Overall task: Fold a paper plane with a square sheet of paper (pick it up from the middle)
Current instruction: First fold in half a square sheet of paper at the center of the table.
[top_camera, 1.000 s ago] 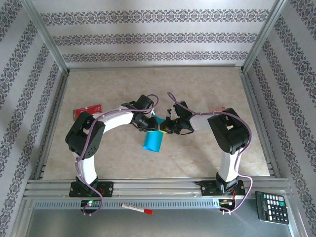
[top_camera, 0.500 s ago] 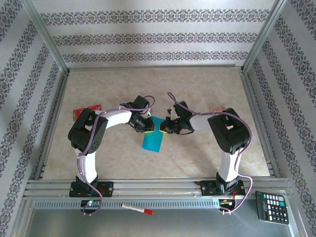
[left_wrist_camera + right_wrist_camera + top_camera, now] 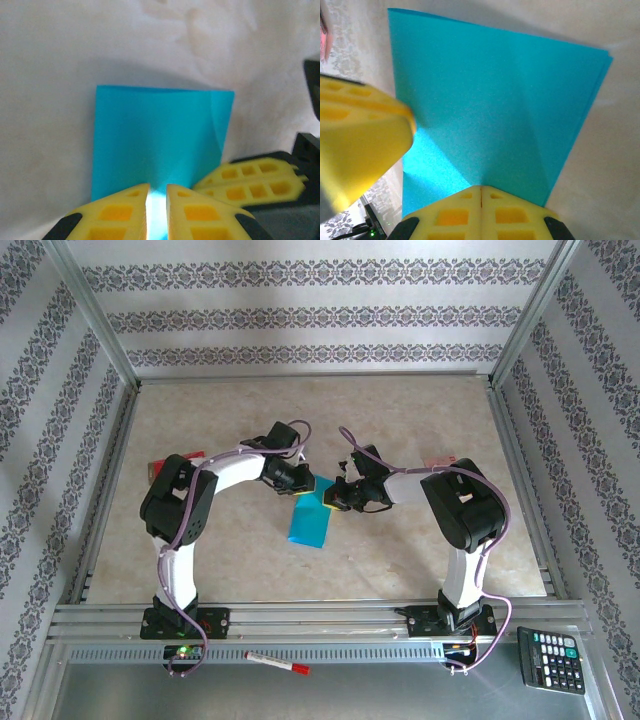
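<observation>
The square sheet of paper (image 3: 311, 521) sits near the middle of the table (image 3: 420, 410), folded into a teal-blue rectangle narrower than it is long. From the top camera I see its long axis running from the two grippers toward the near edge, leaning slightly to the left, with the short near end pointing at the arm bases. My left gripper (image 3: 157, 210) is moving over the far left part of the paper, with only a thin slit between its yellow fingers and no paper caught in it. My right gripper (image 3: 481, 210) is clamped fully together on the right long side of the paper, short of the far edge. The right wrist view shows a diagonal crease running up from that grip, and two layers showing at the far right corner. I cannot tell whether the near end touches the table. A red-and-white card (image 3: 178, 459) lies beyond the left arm's elbow.
</observation>
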Motion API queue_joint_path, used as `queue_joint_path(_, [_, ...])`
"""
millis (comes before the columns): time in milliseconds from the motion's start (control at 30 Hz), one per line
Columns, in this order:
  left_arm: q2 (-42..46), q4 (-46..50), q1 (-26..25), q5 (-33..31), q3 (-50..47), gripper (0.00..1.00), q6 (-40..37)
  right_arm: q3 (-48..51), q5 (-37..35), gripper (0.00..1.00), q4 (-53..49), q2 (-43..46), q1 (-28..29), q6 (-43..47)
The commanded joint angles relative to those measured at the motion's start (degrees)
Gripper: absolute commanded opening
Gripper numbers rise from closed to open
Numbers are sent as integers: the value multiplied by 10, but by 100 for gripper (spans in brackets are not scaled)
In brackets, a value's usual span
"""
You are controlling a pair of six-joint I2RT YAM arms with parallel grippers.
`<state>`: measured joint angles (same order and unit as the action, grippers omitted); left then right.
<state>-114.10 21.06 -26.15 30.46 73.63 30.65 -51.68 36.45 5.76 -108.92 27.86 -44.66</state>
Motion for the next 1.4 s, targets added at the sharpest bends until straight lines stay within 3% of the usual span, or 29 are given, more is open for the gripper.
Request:
queue_joint_path(0, [-28,-6,11,3,4,16,-4,31,-91,0,-79,-44,-4,17])
queue_joint_path(200, [-27,8,25,-15,0,16,-18,32,-92,0,-80,-47,-6,18])
queue_joint_path(467, [7,-50,17,69,7,19,22,31,-93,0,-81,-45,-7,18])
queue_joint_path(667, [-30,-21,23,20,34,17,5,28,-92,0,-84,-45,-8,18])
queue_joint_path(1000, [-74,-23,43,8,36,16,-2,32,-92,0,-86,-43,-11,19])
queue_joint_path(1267, [-27,-100,43,98,28,19,52,35,-93,0,-86,-41,-13,19])
queue_joint_path(1367, [-29,-104,44,93,29,19,54,34,-93,0,-85,-41,-13,19])
